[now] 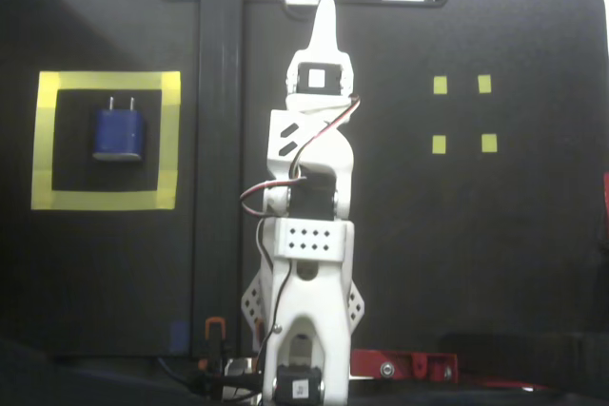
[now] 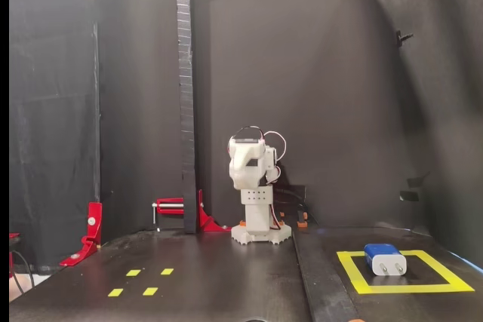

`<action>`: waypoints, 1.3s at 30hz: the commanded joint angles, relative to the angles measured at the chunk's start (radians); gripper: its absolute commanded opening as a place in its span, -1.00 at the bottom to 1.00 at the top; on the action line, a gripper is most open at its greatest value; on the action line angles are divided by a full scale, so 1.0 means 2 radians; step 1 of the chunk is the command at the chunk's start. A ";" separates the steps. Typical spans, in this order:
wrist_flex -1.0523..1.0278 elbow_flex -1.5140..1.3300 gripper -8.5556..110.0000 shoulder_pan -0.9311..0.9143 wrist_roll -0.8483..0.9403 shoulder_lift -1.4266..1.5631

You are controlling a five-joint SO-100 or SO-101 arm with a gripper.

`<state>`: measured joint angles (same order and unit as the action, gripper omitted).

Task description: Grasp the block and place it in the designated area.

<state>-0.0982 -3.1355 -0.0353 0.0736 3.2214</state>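
The block (image 1: 118,132) is lying flat inside the designated area (image 1: 171,140), on the black centre, prongs pointing toward the far edge of the surface (image 1: 533,235) in the top-down fixed view. It is looking light, stiff and smooth-skinned to me, likely a bit slippery; I would be taking it across the two broad flat sides, away from the prongs. The pincer (image 1: 325,16) is sitting well apart from it, folded along the arm, fingers together as far as I can judge, carrying nothing and touching nothing. The task is looking finished.
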 commanded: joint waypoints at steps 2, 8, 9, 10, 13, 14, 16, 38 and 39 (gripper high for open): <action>-0.098 -0.002 -0.86 -0.002 0.004 0.038; -0.200 -0.003 -0.86 0.004 0.014 0.043; -0.215 -0.003 -0.86 0.005 0.015 0.043; -0.229 -0.003 -0.86 0.005 0.015 0.043; -0.266 -0.003 -0.86 0.007 0.019 0.043; -0.275 -0.003 -0.86 0.008 0.020 0.043; -0.291 -0.003 -0.86 0.009 0.020 0.044; -0.331 -0.004 -0.86 0.020 0.022 0.044; -0.331 -0.004 -0.86 0.020 0.022 0.044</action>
<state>-0.7609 -3.1355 -0.0015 0.1135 3.3011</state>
